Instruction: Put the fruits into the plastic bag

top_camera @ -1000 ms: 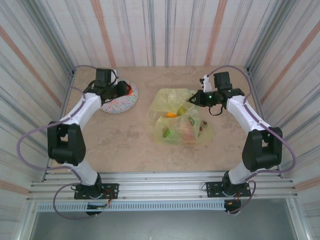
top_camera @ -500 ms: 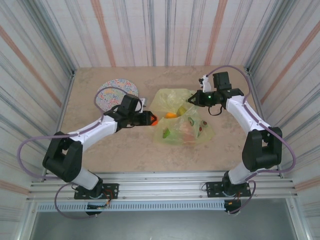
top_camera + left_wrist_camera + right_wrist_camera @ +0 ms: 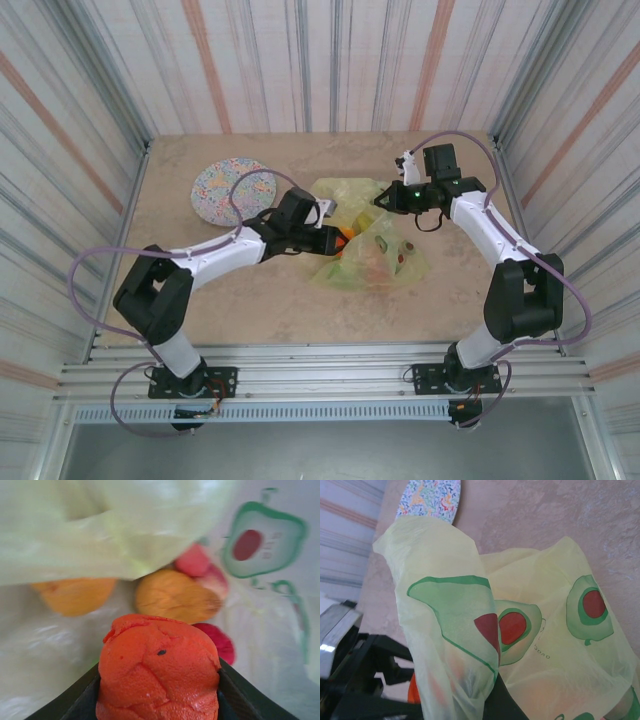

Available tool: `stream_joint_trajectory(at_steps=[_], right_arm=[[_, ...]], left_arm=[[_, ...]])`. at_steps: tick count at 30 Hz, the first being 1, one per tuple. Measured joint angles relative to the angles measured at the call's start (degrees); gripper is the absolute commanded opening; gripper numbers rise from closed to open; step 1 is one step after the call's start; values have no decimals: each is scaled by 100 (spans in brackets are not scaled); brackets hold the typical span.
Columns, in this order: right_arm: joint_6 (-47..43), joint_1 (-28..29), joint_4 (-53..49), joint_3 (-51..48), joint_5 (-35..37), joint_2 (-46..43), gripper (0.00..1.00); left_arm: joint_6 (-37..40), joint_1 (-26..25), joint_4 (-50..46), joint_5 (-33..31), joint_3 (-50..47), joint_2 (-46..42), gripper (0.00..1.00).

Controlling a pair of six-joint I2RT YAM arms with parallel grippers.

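Note:
My left gripper holds a red-orange fruit, which sits between its dark fingers. It holds the fruit at the open mouth of the yellow plastic bag printed with avocados. Inside the bag just ahead lie an orange fruit, another orange one, a pink one and a dark red one. My right gripper is shut on the bag's upper edge and lifts it. The right wrist view shows the left gripper and its fruit beneath the raised film.
The speckled plate lies at the back left with nothing on it, and its edge shows at the plate's rim in the right wrist view. Striped walls enclose the beige table. The bag rests right of centre.
My left arm has swung from the plate across to the bag's mouth, carrying the red-orange fruit. The right gripper has kept its hold on the bag's edge.

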Motion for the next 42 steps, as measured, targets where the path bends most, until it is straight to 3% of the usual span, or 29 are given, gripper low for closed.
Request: stream_joint_trajectory(at_steps=[11,17,28,42], right_arm=[[0,0,0,0,-2,0,0],[0,0,0,0,2,0,0],[0,0,0,0,13,4,0],[0,0,0,0,13,44,0]], left_arm=[[39,-407,413,522,992,933,57],[31,-444,503,577,1266,1292,69],[391,-367,236,398,1283,1231,81],[634,-138,190,264,1045,769,84]])
